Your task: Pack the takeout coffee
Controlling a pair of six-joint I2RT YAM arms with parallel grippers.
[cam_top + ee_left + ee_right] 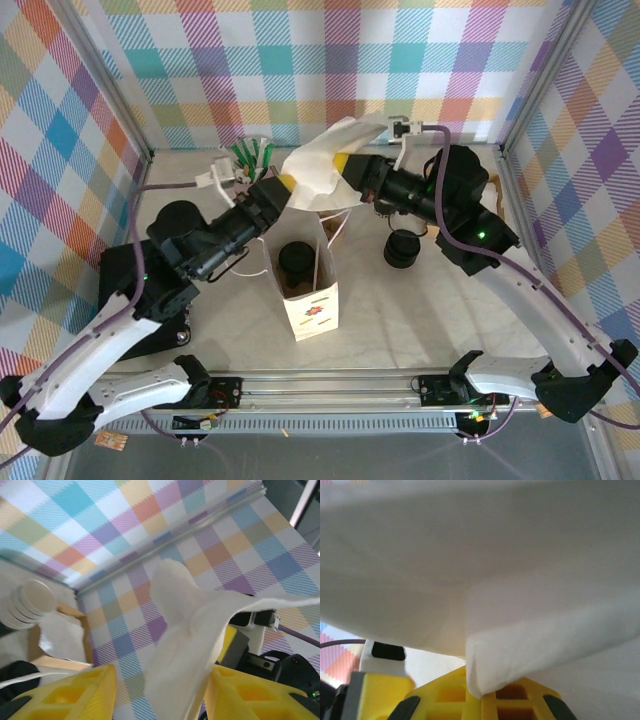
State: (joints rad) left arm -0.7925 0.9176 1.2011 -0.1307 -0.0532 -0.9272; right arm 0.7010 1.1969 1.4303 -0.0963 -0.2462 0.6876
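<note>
Right gripper (pixel 482 698): pressed together on a corner of a white napkin (pixel 322 160), the yellow fingers meeting edge to edge in the wrist view

Left gripper (pixel 285 183): spread, with the napkin hanging down through the gap and lying against one finger; plaid wall shows between the sheet and the other finger

Napkin: held up in the air between the two arms, crumpled and peaked, above and just behind the bag's mouth

Arms: both reach in from the near corners and meet over the middle of the table (pixel 400 320)

Paper bag (pixel 315 310): white, upright and open at the centre, a small coloured mark on its near face, brown inside

Takeout coffee (pixel 295 260): standing inside the bag, its round black lid facing up through the open mouth

Black round object (pixel 403 248): on the table just right of the bag, under the right arm; I cannot tell what it is

Pens (pixel 250 152): green-white, at the back wall, left of the napkin

Stack of cups (pixel 27 602): lidless, seen at the left edge of the left wrist view

Surroundings: pastel plaid walls on three sides
</note>
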